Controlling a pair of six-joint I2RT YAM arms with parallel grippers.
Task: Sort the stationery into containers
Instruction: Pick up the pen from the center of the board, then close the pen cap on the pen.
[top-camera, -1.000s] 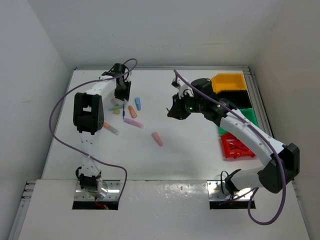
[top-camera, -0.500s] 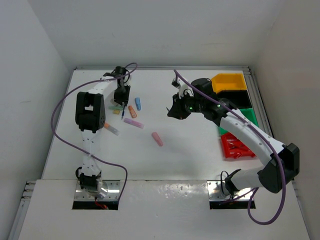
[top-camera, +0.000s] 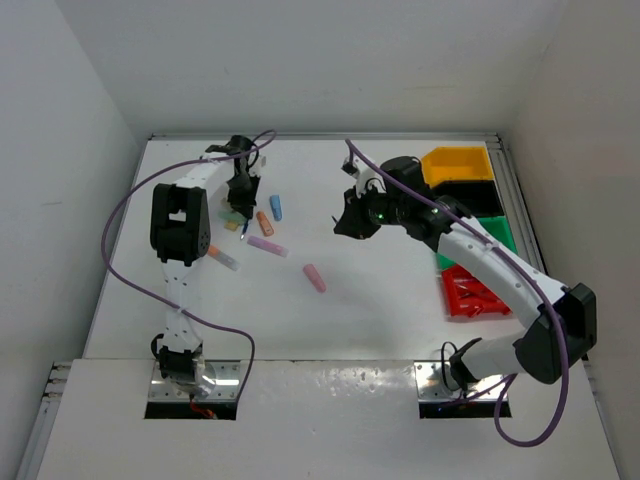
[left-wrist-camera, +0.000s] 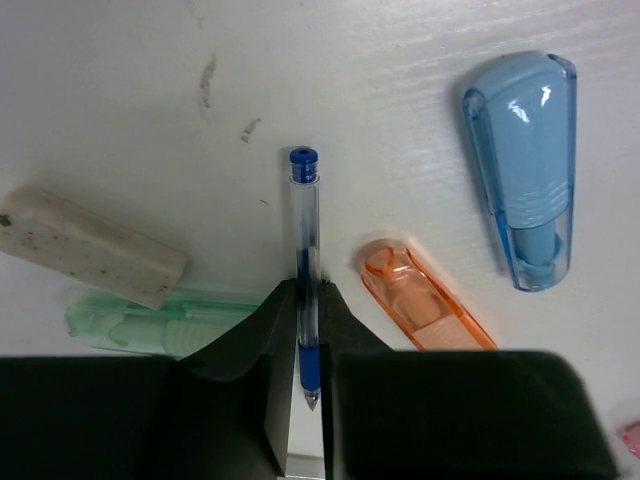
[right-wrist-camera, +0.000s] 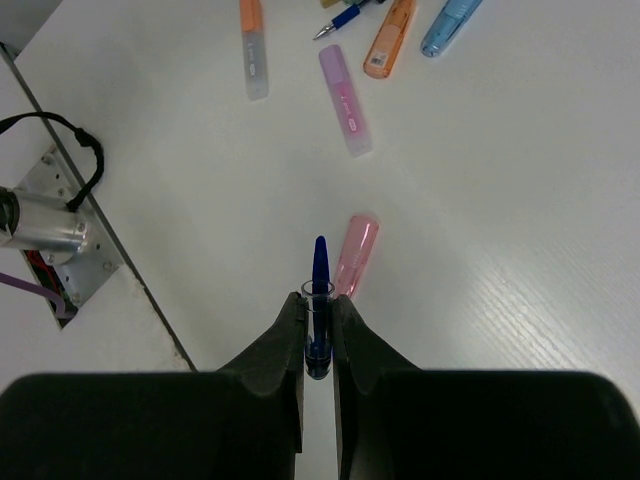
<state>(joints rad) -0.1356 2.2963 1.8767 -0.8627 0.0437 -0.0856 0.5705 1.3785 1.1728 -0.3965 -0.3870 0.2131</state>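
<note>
While the left pincer (left-wrist-camera: 305, 298) clamps a clear blue pen (left-wrist-camera: 305, 215) among markers (left-wrist-camera: 420, 300) far left on the surface (top-camera: 380, 290), the right pincer (right-wrist-camera: 318, 310) grips a dark blue pen (right-wrist-camera: 320, 260) above mid-surface, left of 4 bins (top-camera: 460, 153).

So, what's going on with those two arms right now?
Left gripper shut on blue pen on the table. Right gripper holds second blue pen aloft. Orange marker, green marker close beside left fingers.
</note>
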